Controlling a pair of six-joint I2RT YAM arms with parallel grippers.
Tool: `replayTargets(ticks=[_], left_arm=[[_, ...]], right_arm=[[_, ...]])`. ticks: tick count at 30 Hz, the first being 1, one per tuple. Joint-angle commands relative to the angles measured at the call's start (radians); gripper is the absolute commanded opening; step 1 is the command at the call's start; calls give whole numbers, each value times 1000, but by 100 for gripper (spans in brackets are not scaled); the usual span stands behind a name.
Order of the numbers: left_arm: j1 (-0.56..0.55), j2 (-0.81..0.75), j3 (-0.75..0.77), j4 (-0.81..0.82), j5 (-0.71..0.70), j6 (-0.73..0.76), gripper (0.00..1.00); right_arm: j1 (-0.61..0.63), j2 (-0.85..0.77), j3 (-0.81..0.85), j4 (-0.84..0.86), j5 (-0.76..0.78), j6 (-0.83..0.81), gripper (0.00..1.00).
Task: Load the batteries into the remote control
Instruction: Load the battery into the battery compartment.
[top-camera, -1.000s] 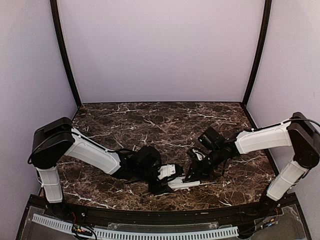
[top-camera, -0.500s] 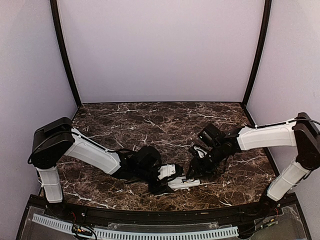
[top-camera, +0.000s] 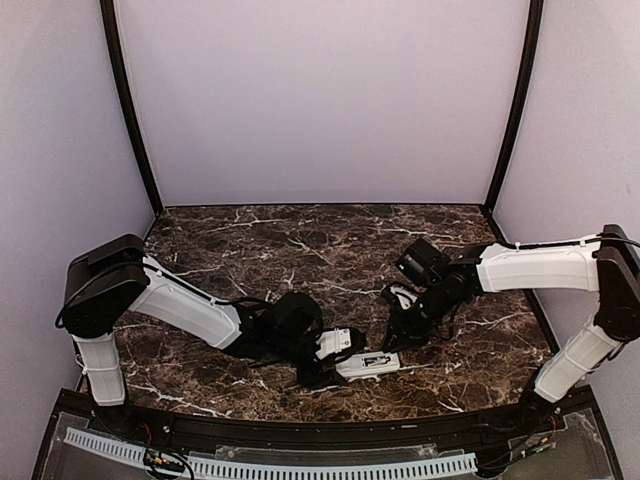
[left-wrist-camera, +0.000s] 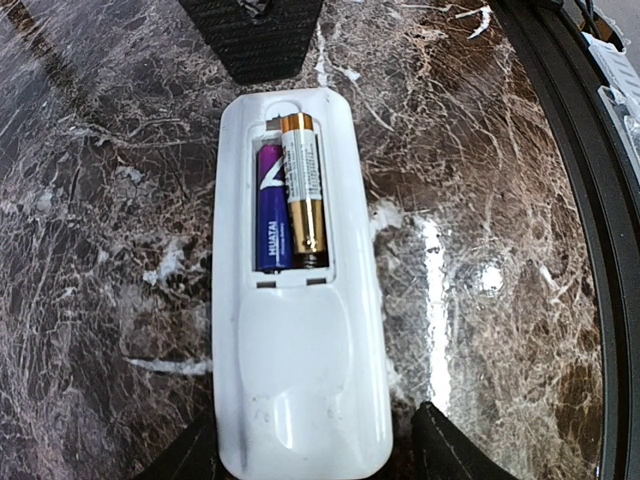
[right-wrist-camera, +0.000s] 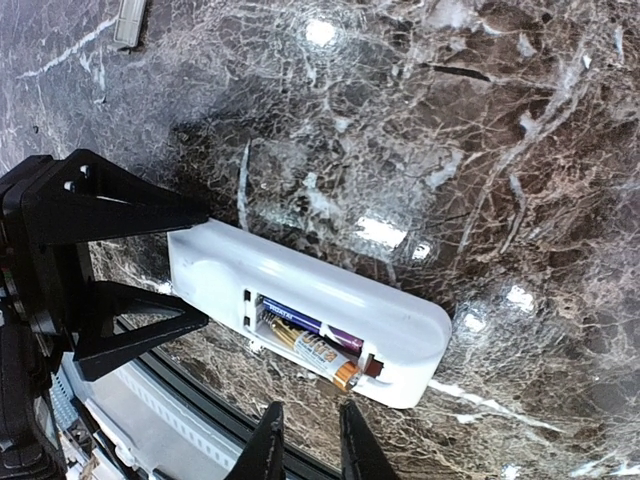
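The white remote control lies back up on the marble table, its battery bay uncovered. Two batteries lie side by side in the bay, a purple one and a gold one that rides slightly higher. My left gripper is open around the remote's near end, one finger on each long side. In the top view the left gripper straddles the remote control near the front edge. My right gripper hovers just off the remote control, its fingers a narrow gap apart with nothing between them.
The table's black front rim runs close beside the remote. A small pale flat piece lies on the marble away from the remote. Lilac walls with dark corner posts close in the back and sides.
My right gripper has pulled back and to the right, away from the remote's right end, and now hangs clear of it. The left arm and the remote have not moved.
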Motion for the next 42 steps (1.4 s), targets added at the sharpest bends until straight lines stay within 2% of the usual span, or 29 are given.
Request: replayTargets(ticks=[1,11,20,33,39,42], left_arm=[[-10,34,-23,-90,-21,-11,62],[-9,43,-22,-93,-27,-13,60],[-10,46,-19,-96,-28,-13,60],[-10,54,-15,-99,-34,-14,60],[-10,58,-14,-99,-36,-16,60],[-11,60,-13,-99,-36,-15,60]], right_arm=[[8,4,-17,-2,27,16,19],[15,32,-52,52,4,32,16],[16,55,-61,92,-13,37,7],[36,79,-96,154,-35,69,2],[93,96,-86,164,14,108,0],[119,104,-60,113,92,114,0]])
